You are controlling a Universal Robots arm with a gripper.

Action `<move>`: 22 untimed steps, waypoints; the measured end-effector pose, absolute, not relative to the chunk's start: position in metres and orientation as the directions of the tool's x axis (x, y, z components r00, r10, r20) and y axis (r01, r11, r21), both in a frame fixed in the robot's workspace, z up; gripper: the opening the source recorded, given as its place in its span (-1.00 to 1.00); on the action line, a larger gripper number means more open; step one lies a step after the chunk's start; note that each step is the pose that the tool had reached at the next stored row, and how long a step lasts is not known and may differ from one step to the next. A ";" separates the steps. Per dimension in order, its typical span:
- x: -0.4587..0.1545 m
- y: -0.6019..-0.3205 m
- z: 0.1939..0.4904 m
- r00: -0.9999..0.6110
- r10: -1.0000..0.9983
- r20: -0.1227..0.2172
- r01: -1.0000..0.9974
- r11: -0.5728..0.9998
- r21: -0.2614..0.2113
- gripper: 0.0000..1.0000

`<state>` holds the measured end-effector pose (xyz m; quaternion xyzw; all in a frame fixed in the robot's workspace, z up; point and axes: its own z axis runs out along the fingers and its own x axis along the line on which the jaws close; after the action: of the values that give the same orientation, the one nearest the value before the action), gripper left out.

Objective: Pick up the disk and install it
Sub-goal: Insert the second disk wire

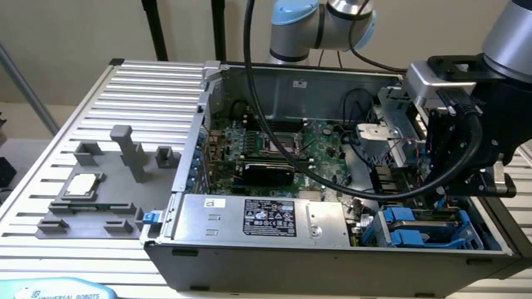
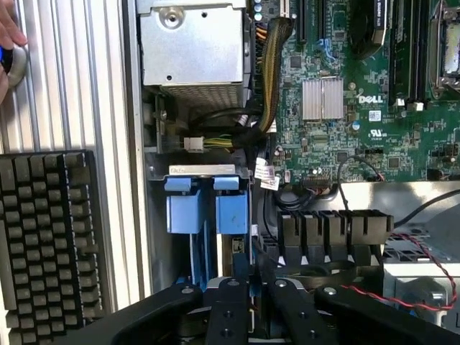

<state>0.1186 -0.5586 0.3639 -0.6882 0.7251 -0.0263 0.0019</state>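
My gripper (image 2: 253, 255) hangs over the blue drive cage (image 2: 194, 212) in the corner of the open computer case (image 1: 249, 261), its black fingers (image 2: 228, 305) drawn together, not quite shut, most likely with something thin between them. Just beside the fingertips, a thin grey-white edge (image 2: 225, 259) runs under a blue carrier tab (image 2: 231, 208), standing on edge in the cage. This looks like the disk seen edge-on, its labelled face hidden. In the exterior view the gripper (image 1: 455, 190) sits above the cage (image 1: 420, 227) at the case's right end.
A grey fixture (image 1: 91, 193) on the slatted table holds a small square silver chip (image 1: 80, 184). The motherboard (image 2: 374, 108), a power supply (image 1: 266, 217) and loose cables (image 2: 269, 65) crowd the case. A black keyboard (image 2: 47, 237) and a person's hand (image 2: 8, 43) lie outside it.
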 end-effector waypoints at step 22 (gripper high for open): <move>0.116 -0.563 0.346 -0.014 -0.999 0.032 -0.996 0.011 -0.086 -0.67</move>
<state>0.1160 -0.5633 0.3459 -0.7018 0.7109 -0.0418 0.0189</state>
